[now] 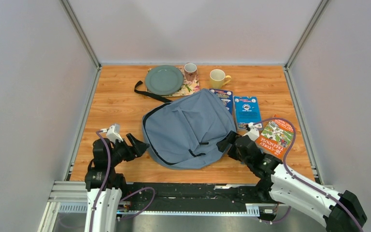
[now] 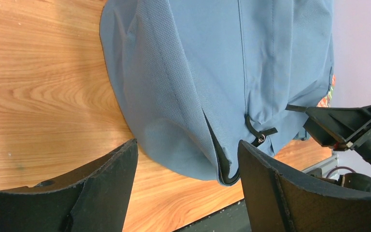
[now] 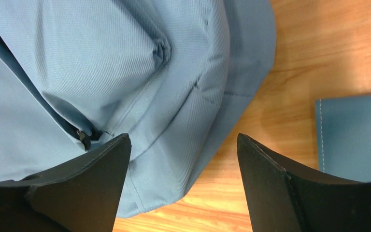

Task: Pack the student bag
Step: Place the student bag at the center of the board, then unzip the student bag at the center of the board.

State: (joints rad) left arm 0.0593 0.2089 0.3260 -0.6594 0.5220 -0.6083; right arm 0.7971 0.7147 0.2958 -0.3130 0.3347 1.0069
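Left claw (image 1: 141, 147), right claw (image 1: 226, 142) both spread; student bag (image 1: 186, 128) lies between them.

Left arm (image 1: 107, 155), right arm (image 1: 290, 186): jaws wide.

blue book (image 1: 225, 96) partly under student bag (image 1: 186, 128), its title unreadable

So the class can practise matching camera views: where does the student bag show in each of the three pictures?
Top external: student bag at mid-table, in the picture's centre.
Left wrist: student bag fills the upper middle and right.
Right wrist: student bag fills the upper left.
Shared landmark: the wooden table under the bag's edge.
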